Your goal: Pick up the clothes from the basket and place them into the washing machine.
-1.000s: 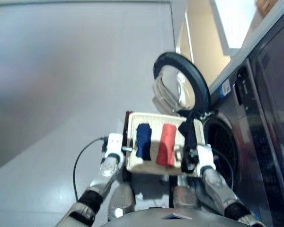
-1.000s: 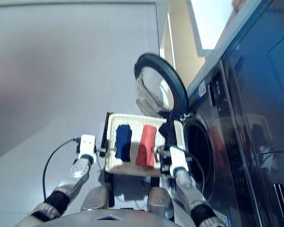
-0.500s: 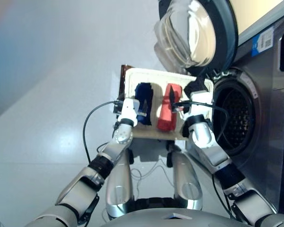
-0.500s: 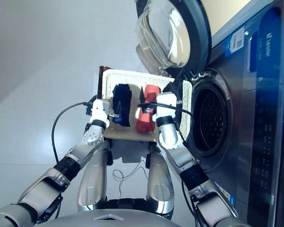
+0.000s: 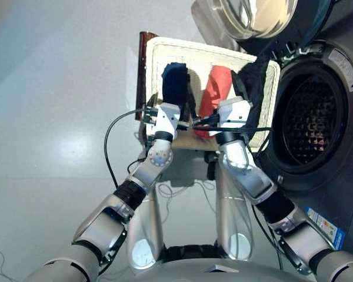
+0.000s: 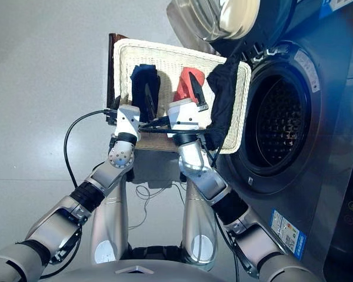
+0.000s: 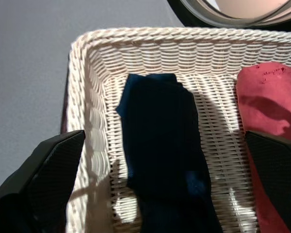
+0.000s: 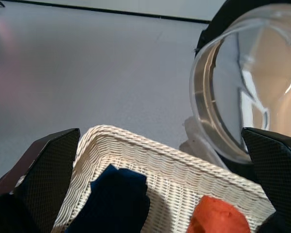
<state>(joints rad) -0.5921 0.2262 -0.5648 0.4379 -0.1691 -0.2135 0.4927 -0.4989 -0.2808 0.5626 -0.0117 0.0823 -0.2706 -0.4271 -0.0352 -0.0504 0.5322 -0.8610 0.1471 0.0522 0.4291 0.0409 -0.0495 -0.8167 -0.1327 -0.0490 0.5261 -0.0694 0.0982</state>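
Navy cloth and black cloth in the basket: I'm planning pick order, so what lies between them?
The coral-red cloth lies between the navy cloth and the black cloth, all in the wicker basket; both eye views show it.

No words I can make out anywhere. There's a small blue-and-white sticker [image 6: 287, 232] low on the washing machine [image 6: 317, 147] front to my right, plus another label [image 5: 347, 61] beside the drum opening, but the print on both is too small to read.

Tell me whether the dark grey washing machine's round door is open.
Open: the round glass door is swung away, exposing the studded drum.
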